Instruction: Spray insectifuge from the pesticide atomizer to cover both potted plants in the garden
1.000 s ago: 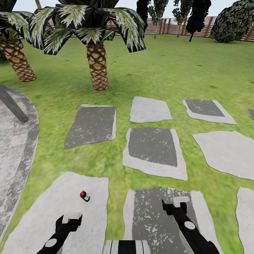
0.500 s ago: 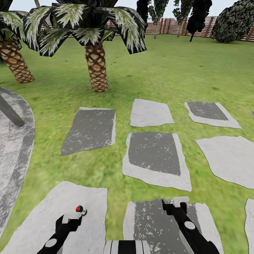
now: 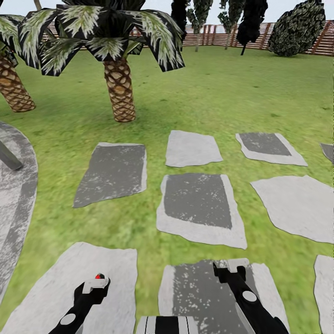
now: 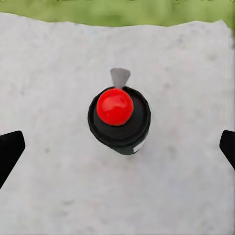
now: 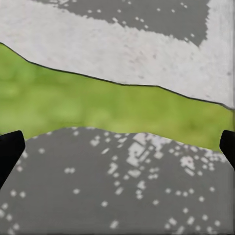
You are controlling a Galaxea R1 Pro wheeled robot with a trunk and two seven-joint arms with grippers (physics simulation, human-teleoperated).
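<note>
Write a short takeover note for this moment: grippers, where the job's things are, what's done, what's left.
Left gripper: open, empty, hanging over a small black red-topped object standing on a pale stone slab.
Right gripper: open, empty, above a dark slab and grass.
Whether that object is the atomizer, I cannot tell.
Done: nothing picked up.
Left: pick up the atomizer, find both potted plants, spray them.

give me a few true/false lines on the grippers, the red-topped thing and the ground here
1. The red-topped black object stands on a pale stone slab. True.
2. The left gripper is shut on it. False: the fingers are spread wide, with the object between them and apart from both.
3. The right gripper is over a dark slab edged by grass. True.
4. The right gripper holds a bottle. False: it is open and holds nothing.
5. A palm stands on the lawn ahead. True.
</note>
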